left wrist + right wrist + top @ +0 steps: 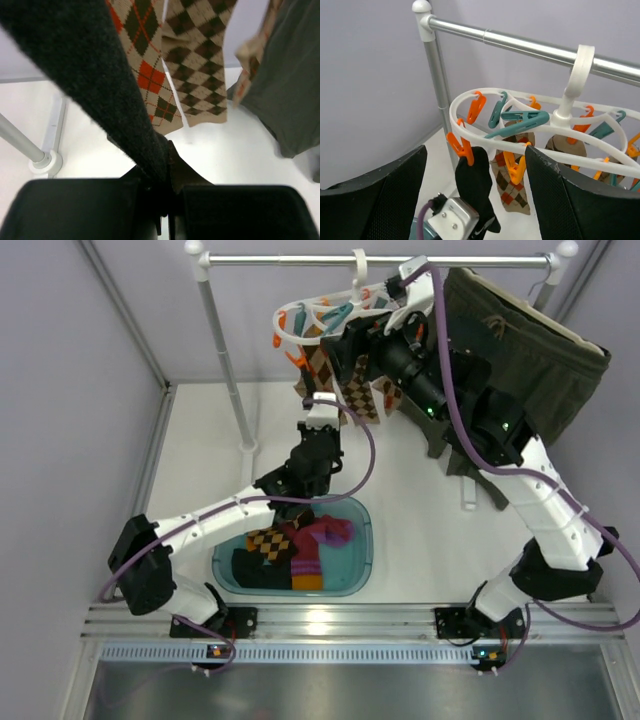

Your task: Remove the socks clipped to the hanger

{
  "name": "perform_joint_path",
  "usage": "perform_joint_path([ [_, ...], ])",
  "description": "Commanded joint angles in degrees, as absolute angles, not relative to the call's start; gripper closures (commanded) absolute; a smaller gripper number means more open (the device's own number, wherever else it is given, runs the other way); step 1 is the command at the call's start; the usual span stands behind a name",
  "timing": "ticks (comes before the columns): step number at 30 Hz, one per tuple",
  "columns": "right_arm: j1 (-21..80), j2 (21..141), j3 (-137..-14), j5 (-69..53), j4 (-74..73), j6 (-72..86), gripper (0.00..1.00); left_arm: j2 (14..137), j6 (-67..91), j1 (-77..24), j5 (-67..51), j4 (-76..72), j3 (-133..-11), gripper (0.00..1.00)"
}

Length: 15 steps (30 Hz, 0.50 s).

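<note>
The white hanger [470, 107] hooks over the rail, with orange and teal pegs around its rings. A plain black sock [475, 185] dangles from an orange peg [465, 147]. My left gripper [167, 170] is shut on the lower end of this sock [90, 65], and it shows from the right wrist as a metal block [455, 217]. My right gripper [475, 150] is open, its fingertips still short of that peg and not touching it. Argyle socks [197, 55] hang clipped behind. From above, the left gripper [322, 415] sits below the hanger [310, 315].
A teal basin [362, 540] near the left arm holds an argyle sock, a purple and orange sock and a black one. Olive shorts [520, 360] hang on the rail [380, 260] to the right. The rail's post [225, 360] stands at the left.
</note>
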<state>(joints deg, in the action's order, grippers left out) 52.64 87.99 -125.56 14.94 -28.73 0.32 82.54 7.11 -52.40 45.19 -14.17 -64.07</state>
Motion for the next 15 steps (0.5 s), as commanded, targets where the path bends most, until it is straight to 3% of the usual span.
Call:
perform_joint_path([
  [1, 53.44, 91.4, -129.37, 16.35, -34.11, -2.55, 0.24, 84.55, 5.89, -53.61, 49.22, -17.4, -67.14, 1.0],
  [7, 55.37, 100.79, -137.97, 21.97, -38.4, -8.43, 0.25, 88.24, 3.43, -55.19, 50.45, -17.4, -69.69, 1.0],
  [15, 55.46, 102.92, -134.31, 26.89, -36.83, -10.63, 0.28, 89.3, 3.08, -55.28, 47.82, -17.31, -71.02, 1.0],
])
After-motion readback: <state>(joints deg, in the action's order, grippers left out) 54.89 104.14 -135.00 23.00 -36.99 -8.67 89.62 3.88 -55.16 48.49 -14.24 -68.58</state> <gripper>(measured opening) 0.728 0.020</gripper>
